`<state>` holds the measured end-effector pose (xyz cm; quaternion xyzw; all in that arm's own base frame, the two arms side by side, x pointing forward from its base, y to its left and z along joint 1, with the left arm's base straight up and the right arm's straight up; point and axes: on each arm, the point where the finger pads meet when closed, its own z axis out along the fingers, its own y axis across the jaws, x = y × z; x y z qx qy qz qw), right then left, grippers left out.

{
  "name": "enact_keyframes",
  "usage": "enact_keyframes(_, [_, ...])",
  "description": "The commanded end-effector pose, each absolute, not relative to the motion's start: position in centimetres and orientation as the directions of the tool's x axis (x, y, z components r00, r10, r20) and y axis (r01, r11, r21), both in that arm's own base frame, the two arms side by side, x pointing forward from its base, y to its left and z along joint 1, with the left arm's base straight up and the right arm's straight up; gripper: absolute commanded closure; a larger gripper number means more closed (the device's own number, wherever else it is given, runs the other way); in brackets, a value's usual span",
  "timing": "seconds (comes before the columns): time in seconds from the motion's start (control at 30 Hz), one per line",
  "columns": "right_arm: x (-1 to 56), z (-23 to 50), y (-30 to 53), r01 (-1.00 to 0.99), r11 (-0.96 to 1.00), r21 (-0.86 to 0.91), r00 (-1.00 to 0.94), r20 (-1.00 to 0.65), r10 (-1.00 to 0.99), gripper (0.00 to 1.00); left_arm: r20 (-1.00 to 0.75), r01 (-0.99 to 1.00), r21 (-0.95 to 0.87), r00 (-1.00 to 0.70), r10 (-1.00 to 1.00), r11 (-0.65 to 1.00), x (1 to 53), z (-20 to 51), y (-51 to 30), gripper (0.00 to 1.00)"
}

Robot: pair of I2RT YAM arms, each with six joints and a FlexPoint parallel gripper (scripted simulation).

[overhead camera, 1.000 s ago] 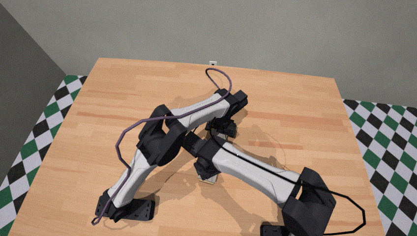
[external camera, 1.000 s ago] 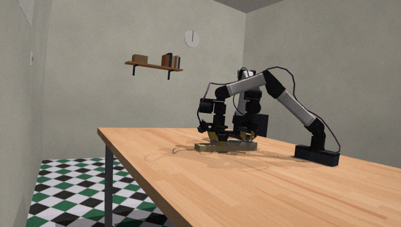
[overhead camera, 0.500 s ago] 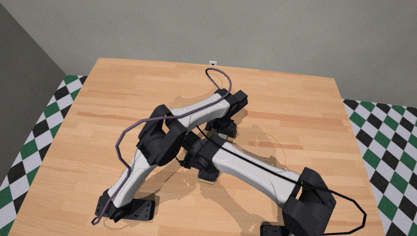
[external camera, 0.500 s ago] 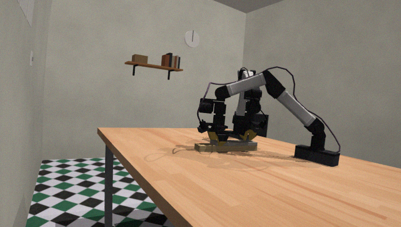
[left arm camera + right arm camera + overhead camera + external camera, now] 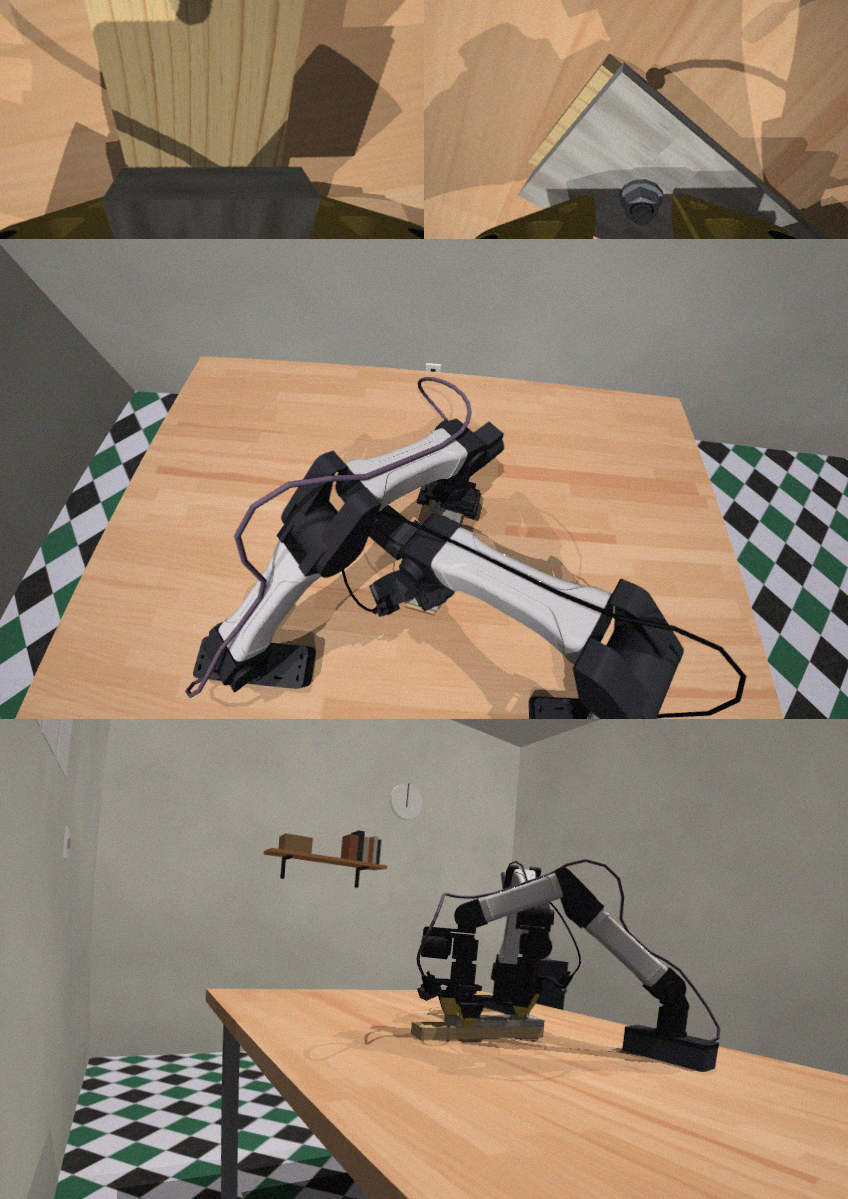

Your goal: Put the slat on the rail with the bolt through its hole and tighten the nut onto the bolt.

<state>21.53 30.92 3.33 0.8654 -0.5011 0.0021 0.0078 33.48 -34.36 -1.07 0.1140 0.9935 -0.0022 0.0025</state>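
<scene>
Under the arms, butcher-block tabletop (image 5: pixel 595 447) (image 5: pixel 535 1099).

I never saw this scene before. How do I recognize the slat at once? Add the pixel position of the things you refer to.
Find the wooden table (image 5: pixel 624 435) (image 5: pixel 595 1123) (image 5: pixel 30 159) (image 5: pixel 713 30), then the pale wooden bar (image 5: pixel 420 609) (image 5: pixel 427 1031) (image 5: pixel 214 85) (image 5: pixel 570 116) beneath both grippers. The slat (image 5: pixel 452 516) (image 5: pixel 502 1021) (image 5: pixel 211 216) (image 5: pixel 618 124) is the flat piece lying on top; its plain grey colour distinguishes it from the yellowish, grained bar.

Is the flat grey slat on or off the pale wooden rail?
On: the slat lies over the rail, whose wood peeks out underneath.
</scene>
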Motion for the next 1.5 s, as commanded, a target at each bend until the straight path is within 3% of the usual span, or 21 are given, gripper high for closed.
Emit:
enact_keyframes(0.0, [22.0, 5.3, 31.5, -0.821, -0.57, -0.029, 0.57, -0.021, -0.821, 0.64, -0.023, 0.232, -0.013, -0.973, 0.232, 0.973, 33.8, -0.4, -34.5, 0.33])
enact_keyframes(1.47, [21.9, 3.7, 31.3, -0.823, -0.568, -0.007, 0.568, -0.013, -0.823, 0.64, -0.023, 0.232, -0.013, -0.973, 0.232, 0.973, 33.8, -0.4, -34.5, 0.33])
